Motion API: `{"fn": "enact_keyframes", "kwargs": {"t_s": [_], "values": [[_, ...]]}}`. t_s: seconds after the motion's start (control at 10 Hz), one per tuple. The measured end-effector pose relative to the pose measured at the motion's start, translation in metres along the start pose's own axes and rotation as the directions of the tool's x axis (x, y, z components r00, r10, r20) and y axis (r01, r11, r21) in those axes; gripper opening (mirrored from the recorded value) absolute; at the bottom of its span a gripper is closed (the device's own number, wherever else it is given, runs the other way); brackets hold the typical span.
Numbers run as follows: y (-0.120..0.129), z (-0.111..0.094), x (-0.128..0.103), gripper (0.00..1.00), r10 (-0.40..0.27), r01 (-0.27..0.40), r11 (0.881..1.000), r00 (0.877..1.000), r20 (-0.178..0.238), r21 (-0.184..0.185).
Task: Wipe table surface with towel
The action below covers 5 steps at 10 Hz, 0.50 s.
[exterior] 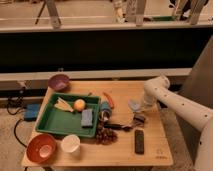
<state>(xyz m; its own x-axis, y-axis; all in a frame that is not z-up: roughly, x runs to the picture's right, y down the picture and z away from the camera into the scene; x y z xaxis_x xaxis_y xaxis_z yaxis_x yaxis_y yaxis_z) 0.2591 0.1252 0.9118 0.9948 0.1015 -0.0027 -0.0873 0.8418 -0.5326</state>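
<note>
Green tray (pixel 54 123): orange (pixel 79 104), blue sponge (pixel 87 117), yellow piece (pixel 63 104) inside.
Red bowl (pixel 32 145): pale round thing inside.
Gripper (pixel 138 119): low over wooden table's (pixel 155 150) right side, beside pale towel (pixel 134 105); grip cannot be told.

On the desk (pixel 155 150), a tray (pixel 55 122) sits left of centre, holding a round fruit (pixel 79 104) at the back and a sponge (pixel 87 118) just in front of it. The rear bowl (pixel 59 82) stands behind the tray, the front bowl (pixel 41 148) and a cup (pixel 70 143) before it. Right of centre, the gripper (pixel 138 120) is just beside the towel (pixel 134 105), with a remote control (pixel 139 141) nearer the front edge
</note>
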Motion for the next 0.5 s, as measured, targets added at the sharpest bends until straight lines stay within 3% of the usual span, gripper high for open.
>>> {"fn": "enact_keyframes", "kwargs": {"t_s": [0.3,0.5], "values": [[-0.045,-0.001,0.023,0.08,0.094,-0.092,0.995,0.995,-0.030,0.038],[-0.076,0.006,0.019,0.08,0.114,-0.112,0.992,0.993,-0.035,0.051]]}}
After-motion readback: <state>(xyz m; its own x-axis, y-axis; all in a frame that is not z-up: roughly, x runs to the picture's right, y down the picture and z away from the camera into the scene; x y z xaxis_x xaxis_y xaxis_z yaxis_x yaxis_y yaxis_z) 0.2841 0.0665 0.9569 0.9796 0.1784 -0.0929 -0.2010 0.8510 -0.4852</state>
